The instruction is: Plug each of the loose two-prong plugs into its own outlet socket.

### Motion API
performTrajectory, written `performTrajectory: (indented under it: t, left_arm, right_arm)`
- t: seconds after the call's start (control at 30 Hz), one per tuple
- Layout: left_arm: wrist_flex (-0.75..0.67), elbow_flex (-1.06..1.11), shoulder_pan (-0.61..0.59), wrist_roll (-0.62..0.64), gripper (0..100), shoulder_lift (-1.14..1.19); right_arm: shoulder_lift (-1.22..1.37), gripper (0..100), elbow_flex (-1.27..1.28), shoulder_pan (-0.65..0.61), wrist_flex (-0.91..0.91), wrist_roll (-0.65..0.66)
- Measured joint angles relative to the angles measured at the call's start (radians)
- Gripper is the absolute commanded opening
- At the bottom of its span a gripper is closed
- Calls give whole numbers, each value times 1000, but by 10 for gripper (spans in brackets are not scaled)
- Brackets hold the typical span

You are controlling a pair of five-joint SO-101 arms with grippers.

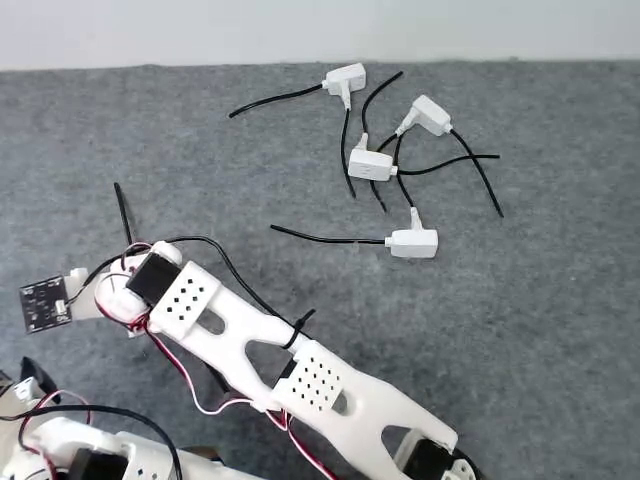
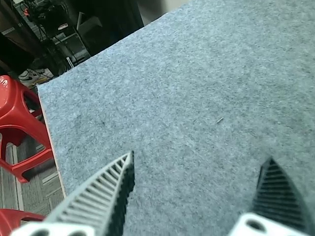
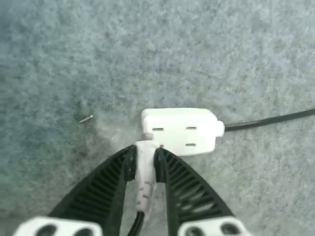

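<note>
My right gripper (image 3: 145, 152) is shut on a white two-prong plug (image 3: 145, 174), whose black cord runs back between the fingers. The plug's front end touches the near edge of a white outlet socket block (image 3: 182, 129) that lies flat on the grey carpet with its slots facing up; the prongs are hidden. In the high view this arm (image 1: 300, 365) stretches to the left part of the carpet, and its wrist covers the plug. My left gripper (image 2: 200, 158) hangs open over bare carpet with nothing between its fingers.
Several more white plug and socket pieces with black cords lie at the back right: one (image 1: 345, 78), another (image 1: 432, 115), a third (image 1: 372, 165) and a lone one (image 1: 413, 243). The table's edge (image 2: 49, 137) and red stools (image 2: 19, 132) show beyond it.
</note>
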Motion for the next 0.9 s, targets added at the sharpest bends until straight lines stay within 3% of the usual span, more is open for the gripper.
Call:
performTrajectory:
  t: [0.53,0.67,0.9]
  left_arm:
    - [0,0,2,0,388,0]
    - [0,21,89,-5,388,0]
    - [-40,37,364,-37,388,3]
  right_arm:
    - [31,9,-17,3,83,-60]
    - [-6,9,-120,20,161,-69]
    - [-247,8,-160,114,192,-147]
